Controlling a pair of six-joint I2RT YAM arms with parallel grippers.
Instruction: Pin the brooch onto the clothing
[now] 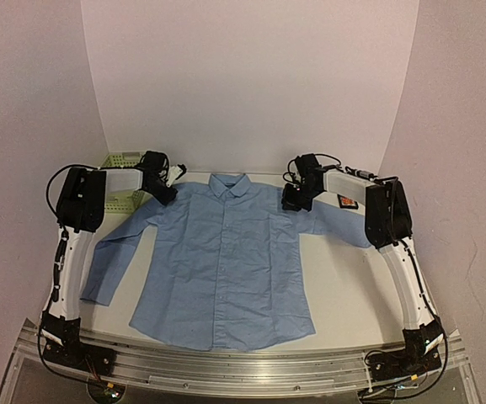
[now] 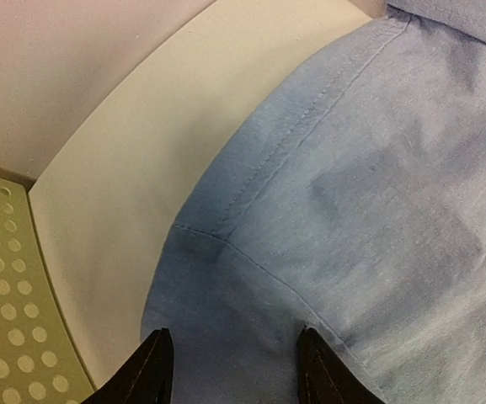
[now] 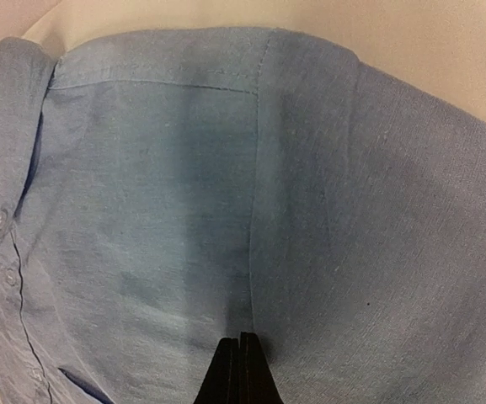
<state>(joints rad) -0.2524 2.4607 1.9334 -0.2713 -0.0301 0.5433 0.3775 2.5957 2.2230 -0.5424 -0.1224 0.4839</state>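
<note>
Left hand (image 2: 234,358) spread, right hand (image 3: 240,349) pressed together, both over shirt (image 1: 221,269) shoulders. Brooch seems to be the small orange-red item behind the right sleeve; fetching it seems next.

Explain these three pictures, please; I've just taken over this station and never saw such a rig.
The wide picture looks down on two robot arms bolted at the table's near edge. A light blue shirt lies flat, front up; a pale green basket sits at the far left. The other two pictures come from cameras on each wrist, black fingers showing at the bottom. The left gripper is open at one shoulder seam; the right gripper is shut at the other shoulder, nothing visible between its fingers. The brooch seems to be the small orange-red item behind the right sleeve in the wide view.
</note>
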